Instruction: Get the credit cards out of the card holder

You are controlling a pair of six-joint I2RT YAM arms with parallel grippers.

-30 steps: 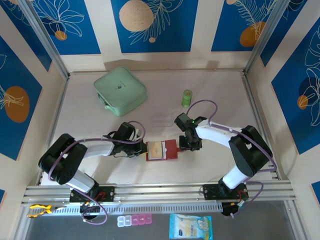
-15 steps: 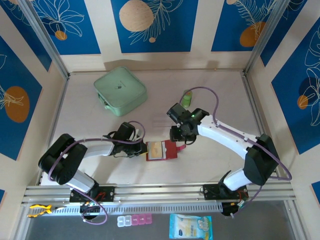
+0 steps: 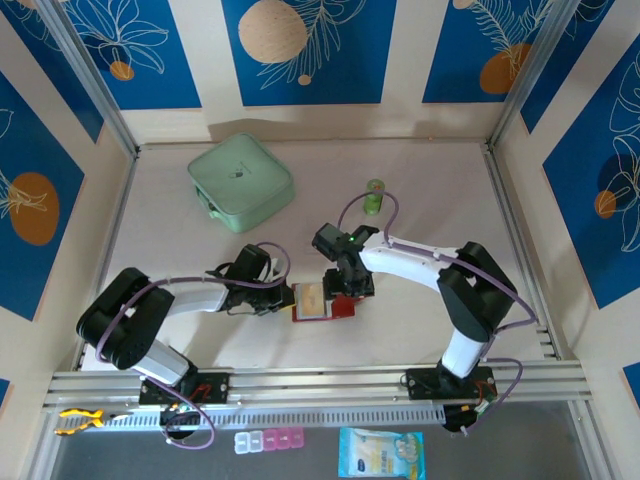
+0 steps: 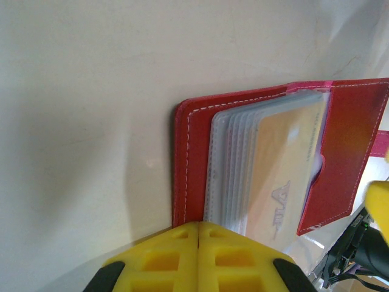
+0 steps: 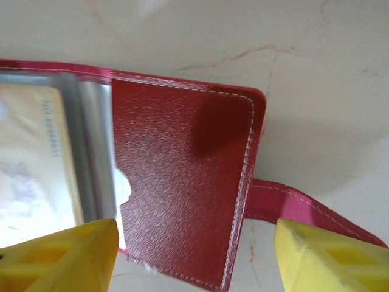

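Left gripper, yellow pads pressed together, met the holder at its 9 o'clock edge, mid-table: grained red leather, white stitching, clear sleeves, tan card (print unreadable). Right gripper straddled its 3 o'clock flap, jaws wide.

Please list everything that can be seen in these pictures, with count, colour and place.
table: 1, pale, marbled, centre.
card holder: 1, dark red, open, near middle of table.
credit card: 1 seen, yellow-tan, in the top sleeve of the card holder.
clear sleeves: several, transparent, inside card holder.
square case: 1, mint green, far left.
small container: 1, green, far, right of centre.
pill box: 1, white and pink, below front rail.
packet: 1, blue, below front rail.
tool: 1, yellow, front left corner.
left arm: 1, black and white, left of card holder; yellow jaws shut.
right arm: 1, black and white, over card holder's right half; yellow jaws open.
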